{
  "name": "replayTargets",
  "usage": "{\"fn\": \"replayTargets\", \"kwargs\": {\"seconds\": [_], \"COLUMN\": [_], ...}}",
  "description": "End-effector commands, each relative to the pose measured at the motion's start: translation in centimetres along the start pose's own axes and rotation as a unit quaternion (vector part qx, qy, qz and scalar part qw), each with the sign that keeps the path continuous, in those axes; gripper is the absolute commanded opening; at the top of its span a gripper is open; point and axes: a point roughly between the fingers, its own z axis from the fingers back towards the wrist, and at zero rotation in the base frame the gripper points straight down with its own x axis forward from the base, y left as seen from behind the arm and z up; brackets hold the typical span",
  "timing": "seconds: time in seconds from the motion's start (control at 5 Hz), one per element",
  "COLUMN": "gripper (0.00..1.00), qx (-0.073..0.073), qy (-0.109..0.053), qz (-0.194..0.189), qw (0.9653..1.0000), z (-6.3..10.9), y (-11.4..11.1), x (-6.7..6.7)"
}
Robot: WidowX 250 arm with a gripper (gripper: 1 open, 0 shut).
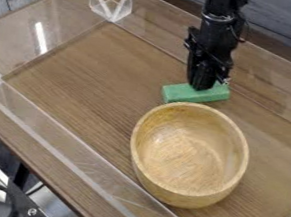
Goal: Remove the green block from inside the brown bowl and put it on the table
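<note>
The green block [184,91] lies flat on the table [86,72], just behind the brown bowl [196,108] and outside it. The bowl's light wooden inside holds nothing. My gripper [206,81] comes straight down from above over the block's right half. Its black fingers [198,69] are drawn in close together just above the block's top, not gripping it. The block still rests on the tabletop, and its right end is partly hidden behind the fingers.
Clear acrylic walls [52,118] run along the table's left and front edges. A clear acrylic bracket [111,3] stands at the back left corner. Bare wood stretches left of the bowl and the block.
</note>
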Motion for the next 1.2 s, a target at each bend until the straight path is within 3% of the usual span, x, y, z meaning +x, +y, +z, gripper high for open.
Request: {"fn": "replayTargets", "kwargs": {"seconds": [0.0,0.4,0.6,0.8,1.0], "gripper": [0.0,0.0,0.0,0.0,1.0], "qx": [0.015,0.029,0.044,0.057,0.068], "qy": [-0.025,-0.042,-0.056,-0.072,-0.063], "qz": [0.016,0.062,0.12,0.152,0.134], "qw": [0.9995,0.9967,0.9903,0.9841,0.9867], "z": [2.6,5.5,7.8,10.3,8.8], "y": [0.2,0.2,0.8,0.5,0.8], "x": [-0.3,-1.2,-2.2,-2.5,-2.2]}}
